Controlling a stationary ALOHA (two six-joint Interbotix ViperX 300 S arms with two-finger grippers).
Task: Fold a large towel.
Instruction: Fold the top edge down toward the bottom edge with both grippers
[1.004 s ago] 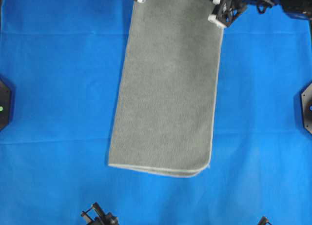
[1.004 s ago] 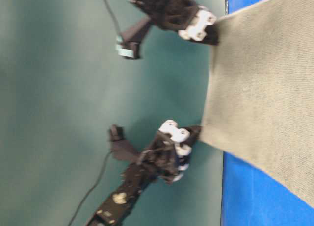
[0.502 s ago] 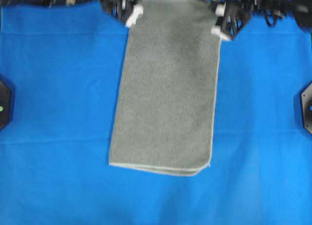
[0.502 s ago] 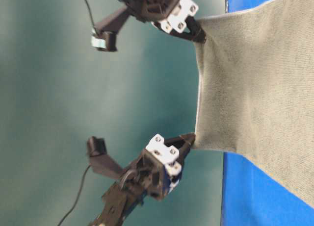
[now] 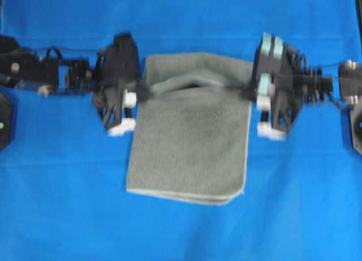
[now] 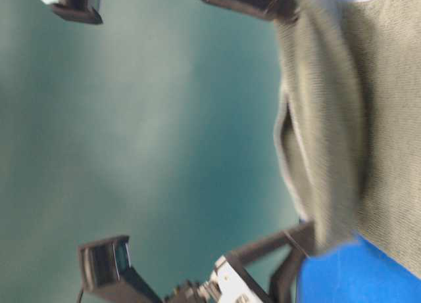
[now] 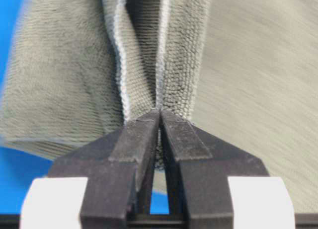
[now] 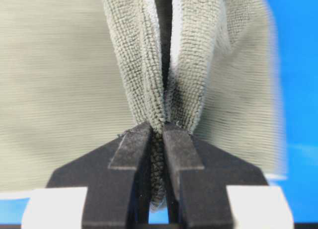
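The grey-green towel [image 5: 189, 153] lies lengthwise on the blue sheet, its near end flat. Its far end is lifted and carried back over the middle as a sagging double layer [image 5: 192, 80]. My left gripper [image 5: 144, 94] is shut on the towel's left corner, seen pinched in the left wrist view [image 7: 160, 112]. My right gripper [image 5: 247, 94] is shut on the right corner, with terry cloth [image 8: 149, 65] squeezed between the jaws [image 8: 156, 124]. The table-level view shows the towel [image 6: 342, 119] hanging bowed between the two sets of fingers.
The blue sheet [image 5: 56, 204] covers the whole table. Black arm bases sit at the left edge [image 5: 4, 119] and the right edge [image 5: 355, 122]. A teal wall [image 6: 131, 132] fills the background of the table-level view.
Both grippers have moved from the far edge toward the near side, still holding the towel's far corners. The far end now hangs over the towel's middle, so less of it lies flat.
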